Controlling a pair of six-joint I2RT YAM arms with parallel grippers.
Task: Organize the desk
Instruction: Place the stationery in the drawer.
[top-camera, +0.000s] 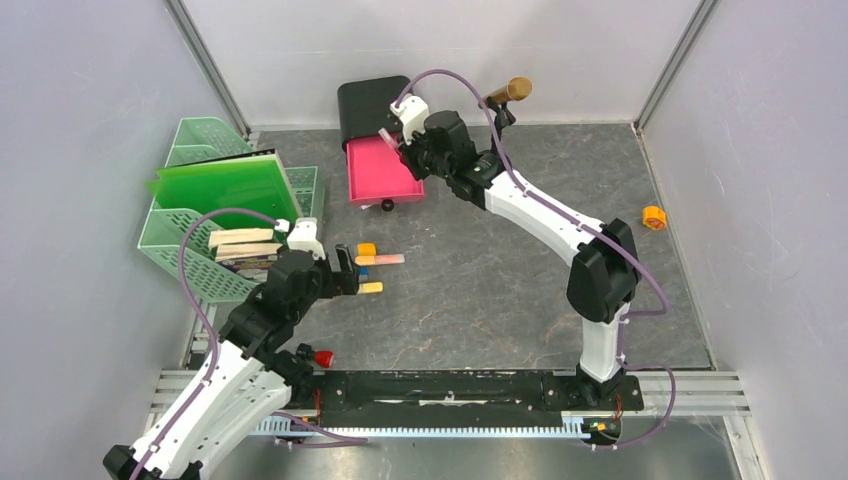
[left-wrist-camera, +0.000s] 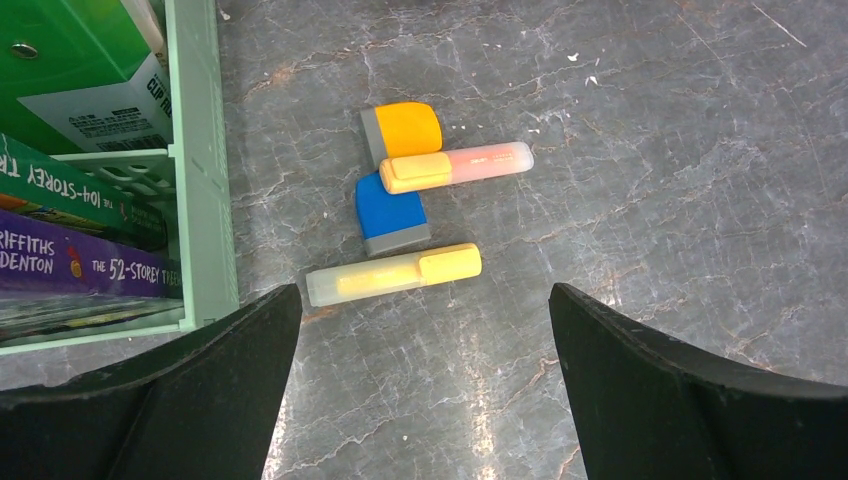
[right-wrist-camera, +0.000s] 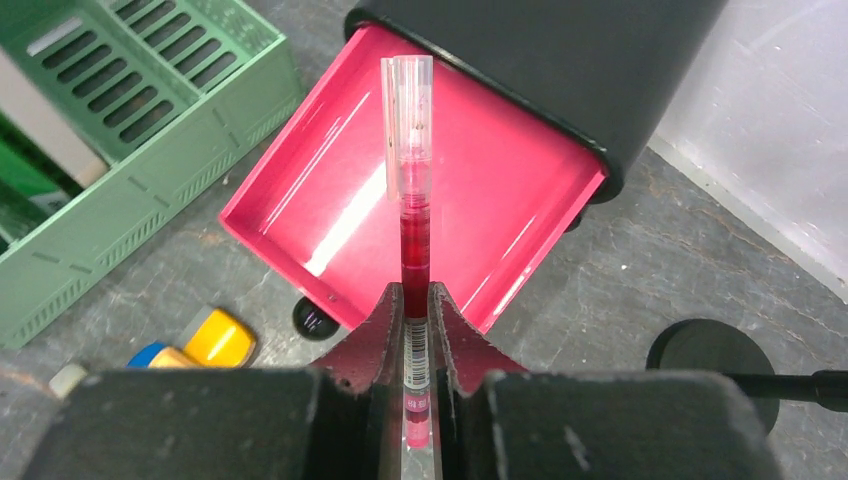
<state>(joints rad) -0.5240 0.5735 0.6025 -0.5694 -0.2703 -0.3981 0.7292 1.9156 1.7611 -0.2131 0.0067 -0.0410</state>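
The dark-grey marbled desk (top-camera: 500, 280) carries a yellow highlighter (left-wrist-camera: 393, 274), a pink highlighter with a yellow cap (left-wrist-camera: 455, 167), an orange eraser (left-wrist-camera: 402, 130) and a blue eraser (left-wrist-camera: 391, 213). My left gripper (left-wrist-camera: 420, 330) is open and empty, hovering just near of the yellow highlighter; it also shows in the top view (top-camera: 350, 272). My right gripper (right-wrist-camera: 417, 300) is shut on a red pen (right-wrist-camera: 412, 180) with a clear cap. It holds the pen above the open pink drawer (right-wrist-camera: 330, 190) of the black drawer box (top-camera: 368, 105).
A mint-green tiered tray (top-camera: 185, 235) with books and a green folder (top-camera: 225, 185) stands at the left, close to my left gripper. An orange tape roll (top-camera: 654, 217) lies at the right. A brown-topped stand (top-camera: 510, 92) is at the back.
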